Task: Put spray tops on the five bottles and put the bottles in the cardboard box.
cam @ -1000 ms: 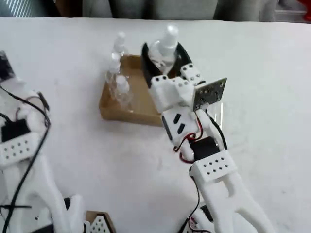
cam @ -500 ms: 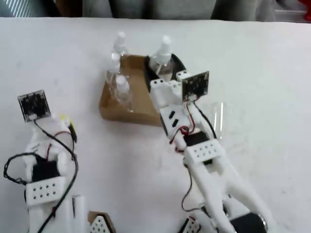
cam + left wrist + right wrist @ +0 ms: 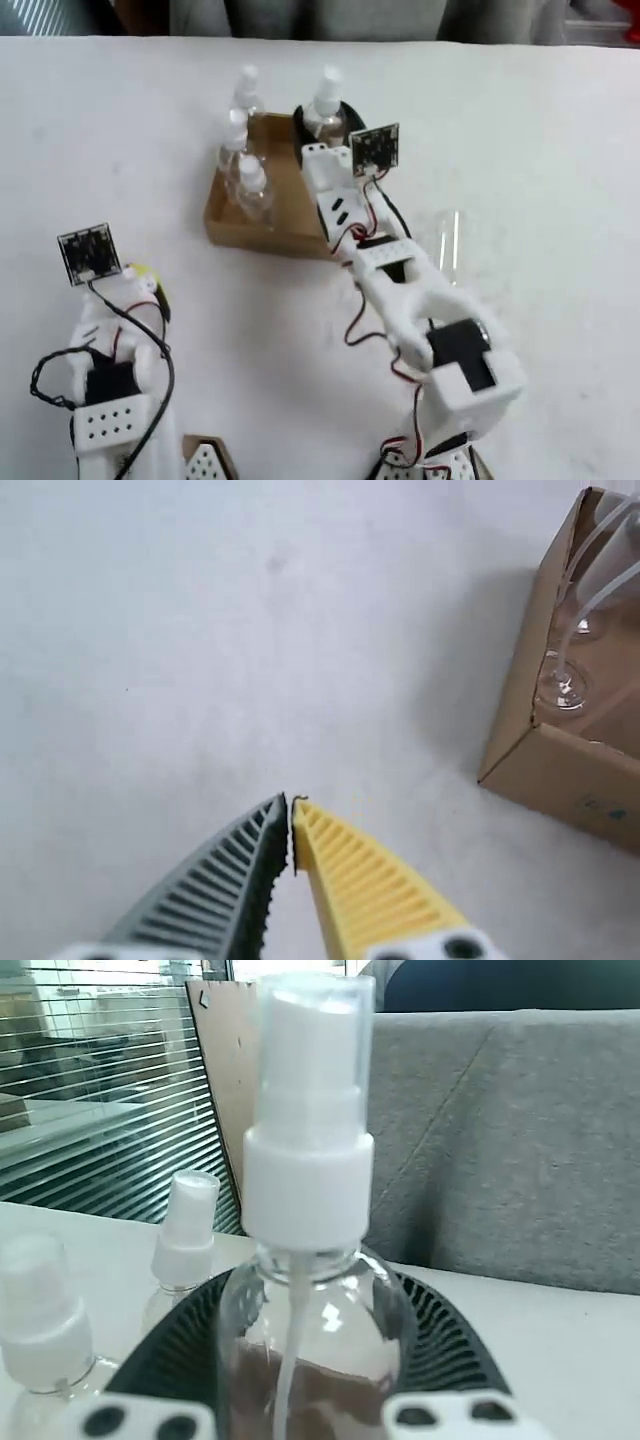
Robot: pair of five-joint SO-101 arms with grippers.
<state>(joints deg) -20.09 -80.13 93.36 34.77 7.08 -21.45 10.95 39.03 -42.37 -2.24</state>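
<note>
Left gripper point(image 3: 290, 815): yours sits lower left in the high view, jaws closed tip to tip, holding nothing.
Cardboard box point(image 3: 262, 228): upper centre of the high view; three spray-topped bottles point(image 3: 252, 185) stand along its left side.
Right gripper point(image 3: 325, 120): you have it clamped on a spray-topped bottle point(image 3: 305, 1210) at the box's upper right corner.

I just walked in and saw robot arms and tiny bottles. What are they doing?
The right gripper is shut on a bottle that already has its spray top on. It holds the bottle at the far corner of the cardboard box. Three other capped bottles stand at the box's other side. The left gripper is shut with nothing in it, over the bare table near the box.
</note>
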